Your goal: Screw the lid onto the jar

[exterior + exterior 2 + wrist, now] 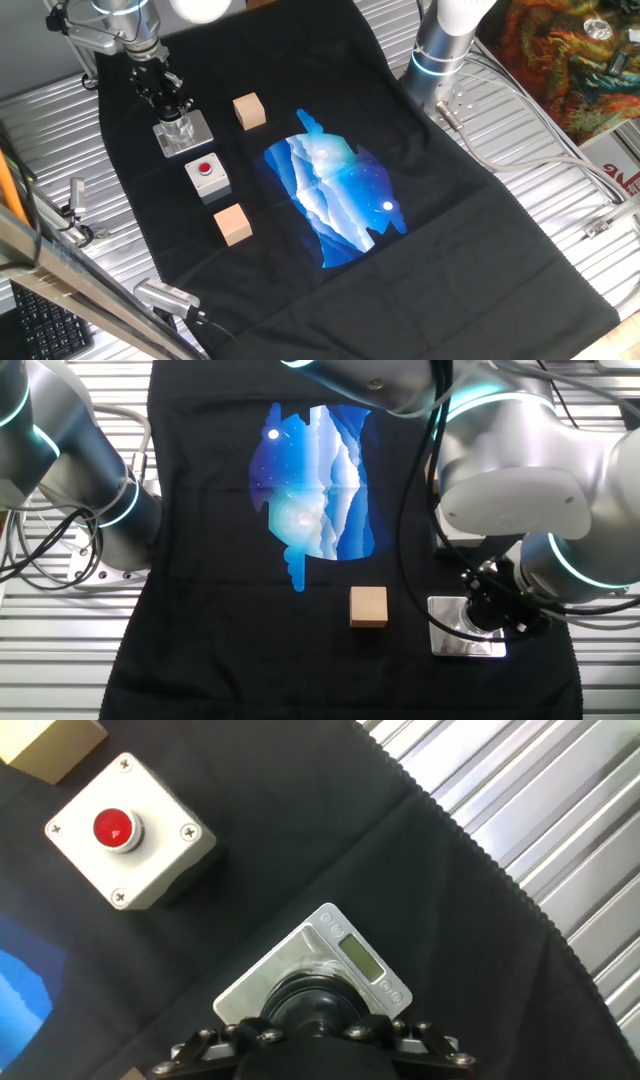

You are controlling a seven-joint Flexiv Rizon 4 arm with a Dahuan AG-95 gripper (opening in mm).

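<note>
Black lid [318,1003] is sitting clenched in the pincer [320,1032] atop the jar [179,128] in hand view; button box [127,830] and cubes [249,111] are lying just beyond.

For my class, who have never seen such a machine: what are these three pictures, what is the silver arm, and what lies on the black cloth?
The silver arm is a robot; its end effector is a two-fingered hand. Two pictures come from fixed cameras on different sides of the table, the third from a camera on the hand, looking down along the fingers. On the black cloth, which has a blue picture printed on it, lie two wooden cubes, a grey box with a red button, and the jar on a small digital scale. The end effector sits over the jar, closed around the black lid on top.
</note>
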